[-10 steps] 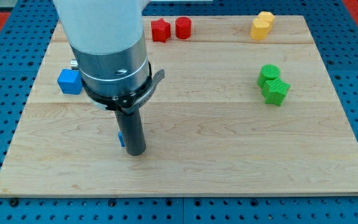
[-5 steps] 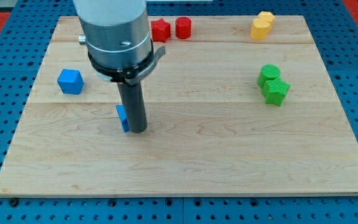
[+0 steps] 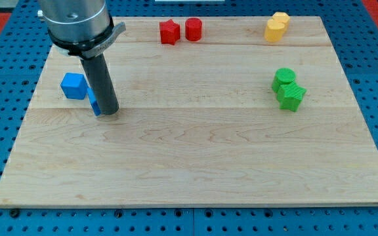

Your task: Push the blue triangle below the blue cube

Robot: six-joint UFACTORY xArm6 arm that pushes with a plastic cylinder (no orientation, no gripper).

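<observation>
The blue cube (image 3: 73, 86) sits near the board's left edge. The blue triangle (image 3: 94, 103) lies just to its lower right, mostly hidden behind my rod; only a thin blue sliver shows. My tip (image 3: 108, 112) rests on the board, touching the triangle's right side. The triangle is close to the cube's right lower corner; whether they touch I cannot tell.
Two red blocks (image 3: 180, 31) stand at the top middle. Two yellow blocks (image 3: 276, 27) stand at the top right. Two green blocks (image 3: 287, 89) stand at the right. The wooden board (image 3: 209, 164) lies on a blue pegboard.
My tip has moved up and to the left, pushing the blue triangle from the lower middle-left up towards the blue cube's right side.
</observation>
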